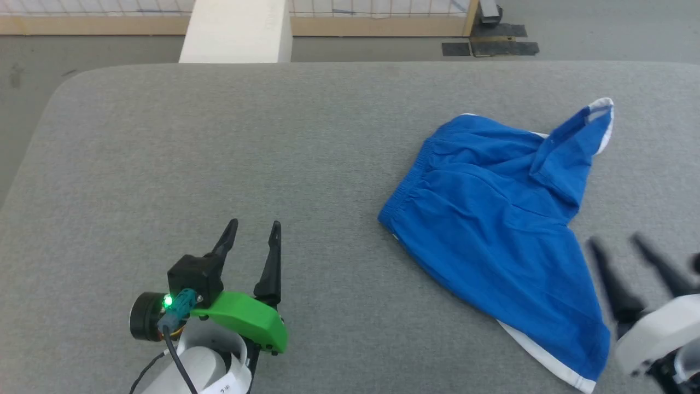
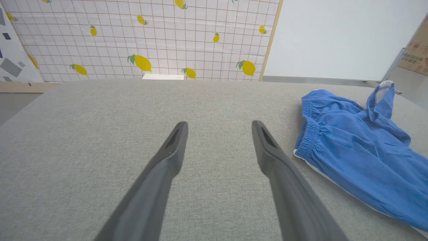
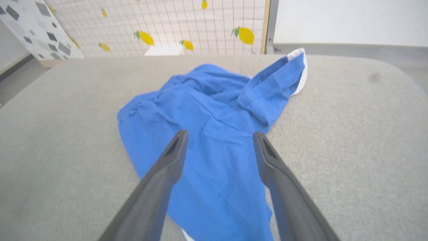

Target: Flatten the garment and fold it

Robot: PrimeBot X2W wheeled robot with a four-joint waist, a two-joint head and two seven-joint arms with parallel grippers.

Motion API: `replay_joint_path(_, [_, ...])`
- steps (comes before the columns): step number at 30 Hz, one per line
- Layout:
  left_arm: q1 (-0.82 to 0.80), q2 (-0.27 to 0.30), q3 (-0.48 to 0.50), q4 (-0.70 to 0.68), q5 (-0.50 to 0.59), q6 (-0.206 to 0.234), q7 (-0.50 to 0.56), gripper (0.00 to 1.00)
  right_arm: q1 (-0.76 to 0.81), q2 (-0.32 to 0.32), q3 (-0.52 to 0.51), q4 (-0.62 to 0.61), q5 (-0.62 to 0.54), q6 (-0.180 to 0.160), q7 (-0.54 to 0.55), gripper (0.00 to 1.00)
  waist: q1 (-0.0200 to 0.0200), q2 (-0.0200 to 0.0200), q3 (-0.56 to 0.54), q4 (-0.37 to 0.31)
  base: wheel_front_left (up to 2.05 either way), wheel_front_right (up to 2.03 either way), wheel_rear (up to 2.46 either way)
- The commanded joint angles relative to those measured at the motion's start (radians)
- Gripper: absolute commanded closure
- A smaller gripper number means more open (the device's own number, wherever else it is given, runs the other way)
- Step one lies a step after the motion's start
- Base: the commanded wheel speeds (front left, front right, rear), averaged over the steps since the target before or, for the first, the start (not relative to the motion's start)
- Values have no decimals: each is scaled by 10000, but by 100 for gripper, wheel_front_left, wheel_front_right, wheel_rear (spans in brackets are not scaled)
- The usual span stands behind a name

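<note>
1. Grey fabric-covered worktop (image 1: 219, 137) with rounded corners. Behind it is a white gridded screen printed with yellow lemons (image 2: 150, 40) in a pale wooden frame. A white block (image 1: 235, 30) sits at the far edge.
2. Writing-wise, not much to report. A cardboard box (image 2: 418, 57) at the edge of the left wrist view has red print on it, but it's too small to read. There's also a white label (image 1: 221, 389) on the left arm with dark marks I can't make out. No brand showing on the clothing.
3. The shorts (image 1: 492, 219) are bright royal blue and soft-looking, lying crumpled on the right half of the worktop.
4. Their gathered elastic waistband (image 2: 306, 140) faces the left side. White trim (image 1: 547, 355) runs along the near hem.
5. The far leg (image 1: 574, 142) is bunched and twisted toward the back, with its white lining peeking out at the tip. The near leg spreads out flatter, toward the front right.
6. Left claw (image 1: 254, 223) has its fingers apart and nothing between them. It's over bare worktop, well apart from the shorts, with a green cover (image 1: 246, 320) on its wrist.
7. Right claw (image 1: 615, 238) is blurry in the head view, just beside the shorts' right edge. Its fingers are apart too, and its own camera looks straight down the blue fabric. It's not touching the cloth.
</note>
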Motion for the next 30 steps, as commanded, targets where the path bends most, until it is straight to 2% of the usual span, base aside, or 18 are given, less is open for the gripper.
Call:
replay_joint_path(1, [-65, 54, -20, -72, -142, -73, 66, 0, -186, 305, -313, -2, -190, -15, -684, 0, 0, 0, 81, -133, 0, 0, 0])
replay_joint_path(6, [-678, 80, -491, -269, -231, -656, 888, 0, -278, 1384, -1688, 399, -1369, -15, -2687, 0, 0, 0, 545, -402, 0, 0, 0])
replay_joint_path(9, [-1361, 46, -818, -292, -312, -1097, 1681, 0, -326, 1609, -2226, 632, -1670, -15, -3176, 0, 0, 0, 914, -605, 0, 0, 0])
replay_joint_path(12, [-2318, 11, -1232, -148, -406, -1612, 2888, 0, -415, 1645, -2544, 951, -1379, -15, -3475, 0, 0, 0, 1377, -862, 0, 0, 0])
replay_joint_path(17, [-4060, -226, -1689, 390, -815, -2369, 5053, 0, -616, 1651, -2553, 1424, -1123, -15, -3893, 0, 0, 0, 2149, -1397, 0, 0, 0])
replay_joint_path(23, [-5515, -335, -1946, 1435, -1361, -3030, 7021, 0, -745, 1652, -2364, 1967, -975, -15, -4291, 0, 0, 0, 2715, -1995, 0, 0, 0])
replay_joint_path(30, [-6270, -273, -2101, 2247, -1482, -3392, 7865, 0, -716, 1653, -2124, 2585, -907, -15, -4715, 0, 0, 0, 2954, -2262, 0, 0, 0])
